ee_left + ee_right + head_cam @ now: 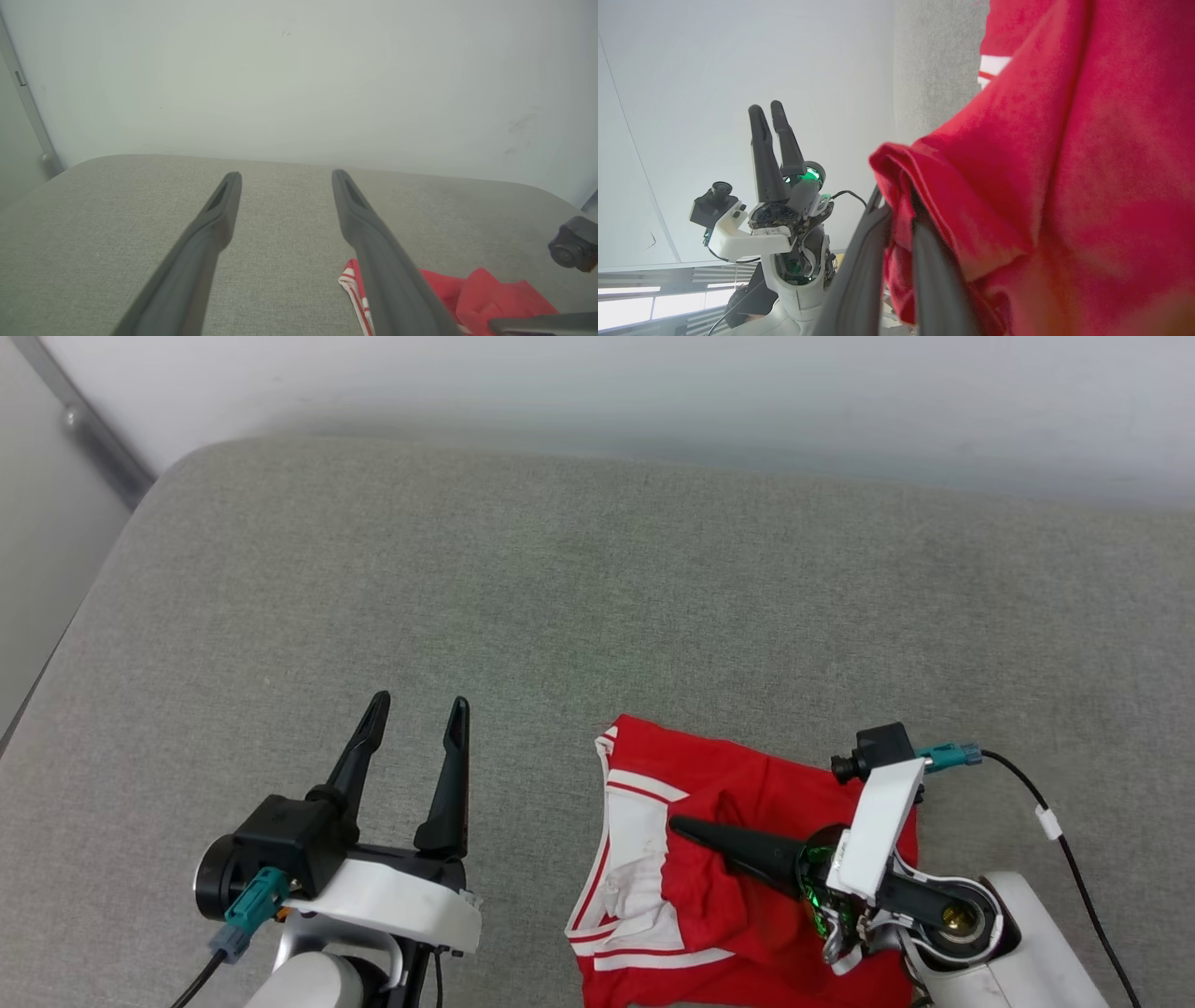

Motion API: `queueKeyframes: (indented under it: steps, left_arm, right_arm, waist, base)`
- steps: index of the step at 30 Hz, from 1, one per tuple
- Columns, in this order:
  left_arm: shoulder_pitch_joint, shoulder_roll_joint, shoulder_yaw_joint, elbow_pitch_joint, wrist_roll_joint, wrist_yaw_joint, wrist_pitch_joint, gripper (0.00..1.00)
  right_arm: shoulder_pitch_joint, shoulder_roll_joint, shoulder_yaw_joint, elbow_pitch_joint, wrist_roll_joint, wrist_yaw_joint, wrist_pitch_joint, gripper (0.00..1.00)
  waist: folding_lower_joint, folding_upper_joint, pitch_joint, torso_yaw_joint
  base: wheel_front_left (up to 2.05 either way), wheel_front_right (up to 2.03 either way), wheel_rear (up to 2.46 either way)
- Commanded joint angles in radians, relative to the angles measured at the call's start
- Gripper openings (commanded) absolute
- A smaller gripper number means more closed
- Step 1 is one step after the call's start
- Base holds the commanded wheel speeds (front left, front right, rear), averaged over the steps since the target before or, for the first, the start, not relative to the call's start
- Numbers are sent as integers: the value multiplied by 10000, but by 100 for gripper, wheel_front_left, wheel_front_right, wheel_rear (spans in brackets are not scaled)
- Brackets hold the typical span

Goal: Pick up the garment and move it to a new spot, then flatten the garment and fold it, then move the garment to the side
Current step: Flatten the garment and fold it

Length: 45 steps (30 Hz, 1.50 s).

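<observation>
Pinching garment fold: right gripper fingers, clear in right wrist view; left gripper fingers spread over cushion.

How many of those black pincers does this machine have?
2. The left gripper hangs open over the grey cushion, lower left; the right gripper, lower right, is shut on the red garment.

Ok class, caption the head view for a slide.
Right gripper shut on the crumpled garment; left gripper open beside it.
</observation>
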Motion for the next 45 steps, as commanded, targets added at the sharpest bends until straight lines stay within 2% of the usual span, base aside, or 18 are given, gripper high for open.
queueKeyframes:
  steps: [1,2,8,12,15,19,23,26,31,36,39,42,45]
  left_arm:
    - [-141,-52,-8,53,-4,-52,-71,100]
    - [-156,-82,2,94,-17,-54,-87,100]
    - [-128,-190,39,288,-73,-112,-185,100]
    - [-99,-212,59,390,-85,-157,-223,100]
    - [-42,-189,94,426,-111,-165,-234,100]
    - [77,-142,126,469,-158,-106,-243,100]
    - [300,-94,165,449,-174,-30,-243,100]
    - [445,-40,253,442,-234,52,-251,100]
    - [707,85,384,484,-289,147,-281,100]
    - [910,150,543,635,-344,197,-316,100]
    - [1081,121,655,753,-385,215,-347,100]
    - [1279,73,765,832,-425,204,-354,100]
    - [1410,43,825,876,-420,191,-367,100]
  right_arm:
    - [-233,12,124,86,-119,-4,-328,63]
    - [-318,10,285,179,-239,-4,-611,100]
    - [-613,2,1270,653,-760,-4,-1101,100]
    - [-838,-214,1812,217,-1327,-4,-1398,100]
    - [-995,-774,2676,-616,-2408,-3,-1896,100]
    - [-1328,-1839,4026,-1760,-4179,-3,-2567,100]
    - [-1268,-2870,4386,-2271,-5907,-4,-3521,100]
    - [-861,-3414,3844,-2151,-7251,-4,-4159,100]
    - [82,-3566,2051,-2191,-8818,-4,-4931,100]
    - [1249,-3229,-56,-2666,-9975,-4,-5975,100]
    - [1914,-2695,-1137,-3092,-10431,-4,-6920,100]
    - [2448,-2197,-1844,-3495,-10730,-4,-7775,100]
    - [2769,-1890,-2054,-3768,-10850,-4,-8163,100]
  waist:
    - [0,0,123,117]
    - [0,0,147,139]
    - [0,0,177,147]
    - [0,0,104,62]
    - [0,0,16,-50]
    - [0,0,-199,-226]
    - [0,0,-464,-418]
    - [0,0,-635,-620]
    - [0,0,-796,-935]
    - [0,0,-948,-1198]
    - [0,0,-1117,-1348]
    - [0,0,-1274,-1499]
    - [0,0,-1376,-1570]
  base:
    - [0,0,0]
    - [0,0,0]
    - [0,0,0]
    - [0,0,0]
    - [0,0,0]
    - [0,0,0]
    - [0,0,0]
    - [0,0,0]
    - [0,0,0]
    - [0,0,0]
    - [0,0,0]
    - [0,0,0]
    - [0,0,0]
